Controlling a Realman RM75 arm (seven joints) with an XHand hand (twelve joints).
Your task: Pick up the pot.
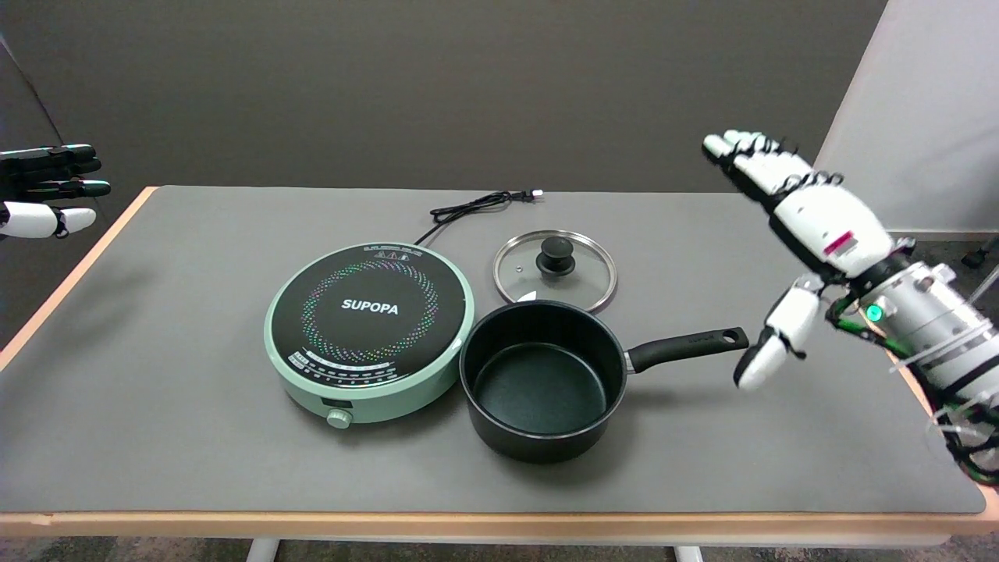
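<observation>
A black pot (pixel 542 380) stands empty on the grey table, just right of the green cooker. Its black handle (pixel 687 346) sticks out to the right, ending near the thumb tip of my right hand. My right hand (pixel 804 226) hovers in the air to the right of the handle, fingers stretched out and close together, thumb pointing down toward the table. Nothing is in the hand and it touches nothing.
A green SUPOPA induction cooker (pixel 369 328) sits left of the pot, its black cord (pixel 476 205) trailing to the back. A glass lid (pixel 555 270) with a black knob lies flat behind the pot. The idle left hand (pixel 47 187) hangs at the upper left. The table's right edge (pixel 929 414) runs under my forearm.
</observation>
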